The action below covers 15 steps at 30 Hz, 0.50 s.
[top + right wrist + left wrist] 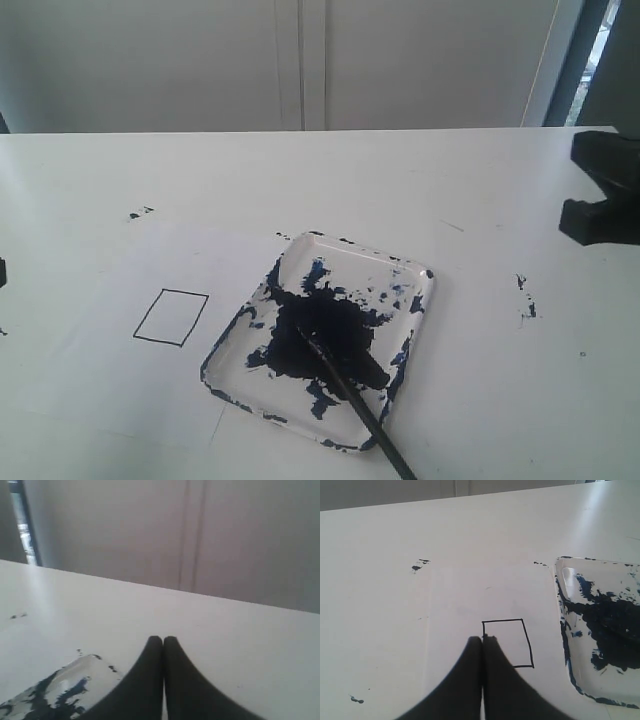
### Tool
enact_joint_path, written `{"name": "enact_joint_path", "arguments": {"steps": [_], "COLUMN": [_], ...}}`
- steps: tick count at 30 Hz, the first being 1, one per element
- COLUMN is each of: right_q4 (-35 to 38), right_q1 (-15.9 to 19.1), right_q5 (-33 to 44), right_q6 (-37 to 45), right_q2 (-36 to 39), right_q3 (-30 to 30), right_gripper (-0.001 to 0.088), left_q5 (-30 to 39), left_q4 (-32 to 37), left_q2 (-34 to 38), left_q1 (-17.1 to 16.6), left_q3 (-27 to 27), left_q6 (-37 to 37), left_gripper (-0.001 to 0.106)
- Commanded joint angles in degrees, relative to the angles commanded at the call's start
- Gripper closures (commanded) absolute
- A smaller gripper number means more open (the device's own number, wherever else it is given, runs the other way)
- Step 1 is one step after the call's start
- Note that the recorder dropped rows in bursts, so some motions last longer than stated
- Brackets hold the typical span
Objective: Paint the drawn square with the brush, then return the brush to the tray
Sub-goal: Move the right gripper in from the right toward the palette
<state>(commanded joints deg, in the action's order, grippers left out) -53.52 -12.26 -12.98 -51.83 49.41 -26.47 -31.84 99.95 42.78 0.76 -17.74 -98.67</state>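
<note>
The drawn square (pixel 171 317) is a blank black outline on the white paper, left of the tray (pixel 415 330). The brush (pixel 355 400) lies with its tip in the tray's dark blue blotch, its handle sticking out over the tray's near rim. My left gripper (pixel 482 639) is shut and empty, its tips high up and off to the left of the square (pixel 507 642); the tray's wall (pixel 560 600) shows beside it. In the exterior view only a dark sliver of the left arm shows at the left edge. My right gripper (pixel 162 639) is shut and empty, high up and well clear of the tray. The right arm (pixel 605 195) sits at the far right.
Stray paint specks mark the table: one cluster (pixel 139 213) behind the square, another (pixel 526 298) right of the tray. The paper's edge (pixel 215 425) runs near the tray's front left corner. A wall stands behind the table.
</note>
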Motion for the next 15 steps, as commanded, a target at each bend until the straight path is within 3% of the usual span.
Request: {"name": "enact_joint_path", "arguments": {"steps": [5, 8, 10, 12, 14, 15], "right_q4": [13.72, 22.03, 30.06, 38.74, 53.52, 64.42], "right_q1": [-3.2, -4.62, -6.69, -10.19, -14.45, -16.97], "right_q5": [14.04, 22.53, 29.56, 33.9, 37.68, 40.77], "right_q6": [21.09, 26.31, 26.72, 33.22, 50.02, 61.59], "right_q2": [-0.14, -0.14, -0.14, -0.14, -0.14, -0.14], "right_q3": [0.0, -0.08, -0.08, -0.08, -0.08, -0.08], "right_gripper": [0.0868, 0.0868, 0.0868, 0.0868, 0.0868, 0.0868], "left_q5": [0.0, 0.0, 0.0, 0.0, 0.0, 0.0], "left_q4": [0.0, 0.0, 0.0, 0.0, 0.0, 0.0], "left_q2": [0.0, 0.0, 0.0, 0.0, 0.0, 0.0], "left_q1": [0.0, 0.0, 0.0, 0.0, 0.0, 0.0], "left_q3": [0.0, 0.0, 0.0, 0.0, 0.0, 0.0], "left_q6": [0.0, 0.0, 0.0, 0.0, 0.0, 0.0], "left_gripper": [0.105, 0.105, 0.105, 0.105, 0.105, 0.105]}}
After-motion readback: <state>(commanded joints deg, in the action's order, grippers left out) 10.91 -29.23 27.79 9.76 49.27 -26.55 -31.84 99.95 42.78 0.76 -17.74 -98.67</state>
